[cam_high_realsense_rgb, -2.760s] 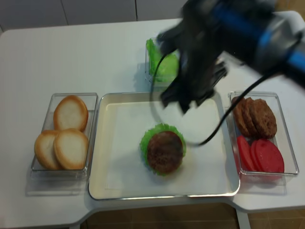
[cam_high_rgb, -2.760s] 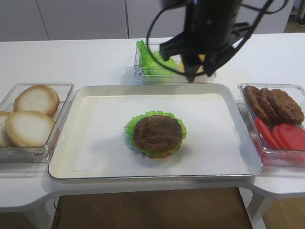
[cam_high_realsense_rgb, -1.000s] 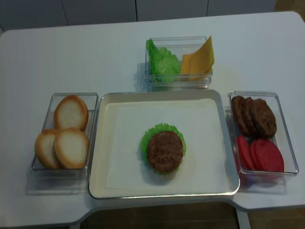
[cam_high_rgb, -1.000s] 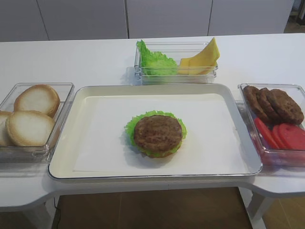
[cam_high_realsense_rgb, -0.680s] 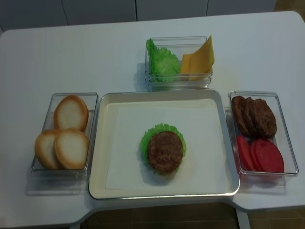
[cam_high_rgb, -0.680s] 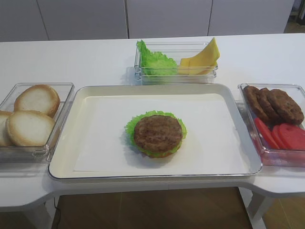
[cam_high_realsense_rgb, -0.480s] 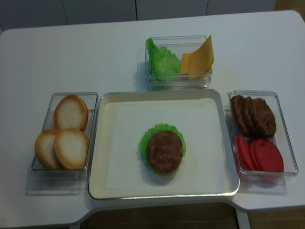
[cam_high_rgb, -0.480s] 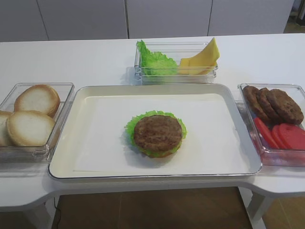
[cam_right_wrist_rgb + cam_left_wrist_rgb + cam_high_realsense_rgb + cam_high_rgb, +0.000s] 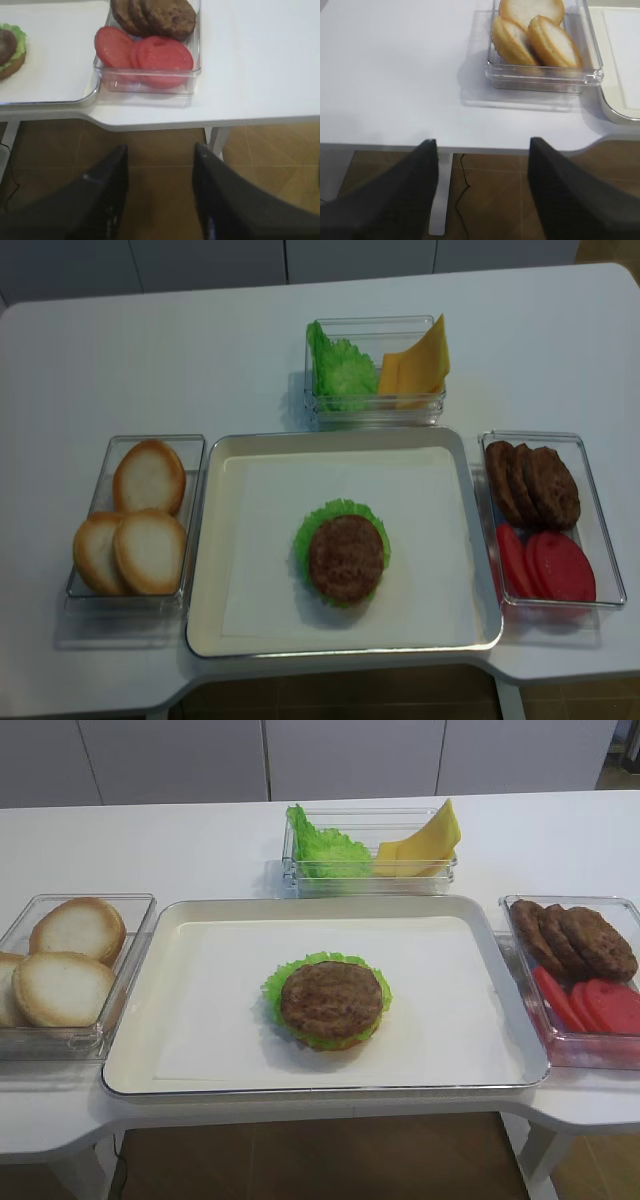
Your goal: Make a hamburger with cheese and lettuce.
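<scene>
The hamburger (image 9: pixel 331 1000) (image 9: pixel 346 558) sits mid-tray: bun base, frilly lettuce rim, brown patty on top. Its edge also shows at the left of the right wrist view, hamburger (image 9: pixel 7 50). Yellow cheese (image 9: pixel 425 842) (image 9: pixel 418 365) leans in the clear box at the back, beside loose lettuce (image 9: pixel 320 850) (image 9: pixel 342 378). Neither gripper appears in the high views. My right gripper (image 9: pixel 161 150) hangs open and empty off the table's front edge, below the tomato box. My left gripper (image 9: pixel 484 145) is open and empty off the front edge, below the bun box.
The cream tray (image 9: pixel 140 1050) takes the middle. A clear box of bun halves (image 9: pixel 65 965) (image 9: pixel 540 35) stands left. A clear box with brown patties (image 9: pixel 575 935) and red tomato slices (image 9: pixel 600 1005) (image 9: pixel 150 52) stands right. A table leg (image 9: pixel 440 200) is under the left gripper.
The dark arm that hung over the lettuce and cheese box has left the high views. Over the last second nothing on the table has moved.
</scene>
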You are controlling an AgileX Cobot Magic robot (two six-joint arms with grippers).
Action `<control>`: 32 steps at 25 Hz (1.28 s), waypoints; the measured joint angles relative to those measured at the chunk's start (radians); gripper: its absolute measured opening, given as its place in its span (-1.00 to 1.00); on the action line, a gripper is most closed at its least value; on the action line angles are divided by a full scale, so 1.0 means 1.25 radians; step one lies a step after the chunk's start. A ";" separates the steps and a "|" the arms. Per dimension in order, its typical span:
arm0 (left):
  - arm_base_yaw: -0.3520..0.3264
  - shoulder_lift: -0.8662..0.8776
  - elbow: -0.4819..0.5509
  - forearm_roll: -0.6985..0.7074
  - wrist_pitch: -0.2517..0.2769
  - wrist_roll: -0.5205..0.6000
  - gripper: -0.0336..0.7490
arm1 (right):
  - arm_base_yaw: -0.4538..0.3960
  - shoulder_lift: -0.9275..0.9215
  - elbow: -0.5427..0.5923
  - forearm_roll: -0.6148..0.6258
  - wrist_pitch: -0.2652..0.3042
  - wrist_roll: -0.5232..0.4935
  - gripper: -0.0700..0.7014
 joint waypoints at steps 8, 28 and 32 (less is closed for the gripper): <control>0.000 0.000 0.000 0.000 0.000 0.000 0.18 | 0.000 0.000 0.001 0.004 -0.027 0.000 0.20; -0.005 0.000 0.000 0.000 0.000 0.000 0.18 | 0.000 0.000 0.027 -0.014 -0.096 0.000 0.38; -0.005 0.000 0.000 0.000 0.000 0.000 0.18 | 0.000 0.000 0.027 -0.013 -0.096 0.000 0.38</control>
